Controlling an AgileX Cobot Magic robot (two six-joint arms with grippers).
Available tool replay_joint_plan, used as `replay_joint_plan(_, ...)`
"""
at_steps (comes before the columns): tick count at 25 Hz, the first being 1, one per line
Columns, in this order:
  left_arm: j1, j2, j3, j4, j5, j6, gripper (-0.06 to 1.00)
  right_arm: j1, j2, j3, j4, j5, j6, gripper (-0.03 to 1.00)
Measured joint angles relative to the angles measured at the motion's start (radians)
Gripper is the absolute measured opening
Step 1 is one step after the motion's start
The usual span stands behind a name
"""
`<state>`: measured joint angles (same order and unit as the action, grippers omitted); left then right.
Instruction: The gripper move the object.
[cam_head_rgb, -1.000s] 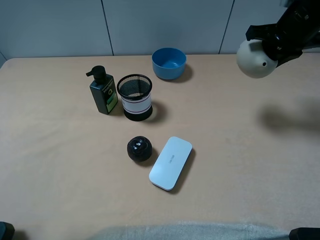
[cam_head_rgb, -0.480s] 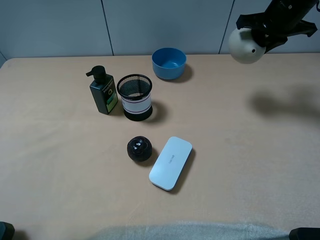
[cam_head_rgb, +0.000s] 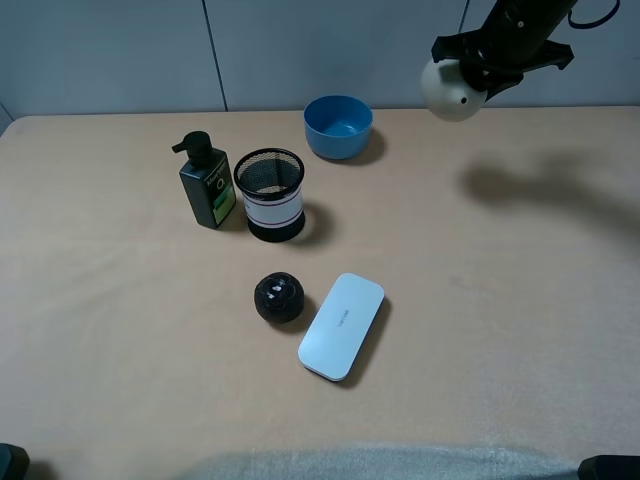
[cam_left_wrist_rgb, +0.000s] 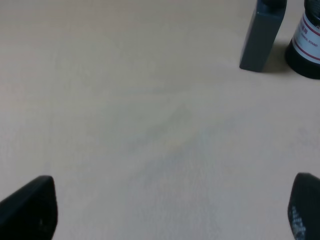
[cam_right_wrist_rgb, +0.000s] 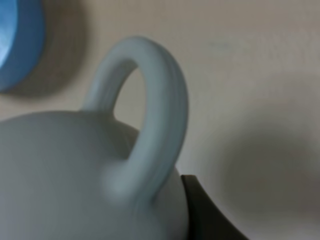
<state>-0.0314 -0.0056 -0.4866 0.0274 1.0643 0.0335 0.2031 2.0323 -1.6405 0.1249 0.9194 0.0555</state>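
Well above the far right of the table (cam_head_rgb: 520, 330), the right gripper (cam_head_rgb: 480, 60) is clamped on the pot (cam_head_rgb: 450, 90), which hangs in the air to the right of the blue bowl (cam_head_rgb: 338, 125). The left gripper (cam_left_wrist_rgb: 165, 207) hangs high over the table, fingers wide apart.

Beige-grey pot (cam_head_rgb: 450, 90), blue bowl (cam_head_rgb: 339, 127), black ball (cam_head_rgb: 279, 298), white-banded black mesh cup (cam_head_rgb: 271, 195)

High view spans table (cam_head_rgb: 120, 380); wrist views close, right hugging pot (cam_right_wrist_rgb: 60, 175).
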Motion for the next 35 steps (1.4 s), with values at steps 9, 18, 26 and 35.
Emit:
replay_joint_plan(9, 0.0, 0.0, 0.0, 0.0, 0.0, 0.0, 0.93, 0.023, 0.06, -0.001, -0.003, -0.146, 0.0, 0.03)
replay_joint_plan(18, 0.0, 0.0, 0.0, 0.0, 0.0, 0.0, 0.93, 0.024, 0.123, -0.001, -0.005, -0.251, -0.001, 0.03)
replay_joint_plan(26, 0.0, 0.0, 0.0, 0.0, 0.0, 0.0, 0.93, 0.024, 0.178, -0.001, -0.006, -0.347, -0.001, 0.03)
replay_joint_plan(35, 0.0, 0.0, 0.0, 0.0, 0.0, 0.0, 0.93, 0.024, 0.235, -0.001, -0.021, -0.423, -0.004, 0.03)
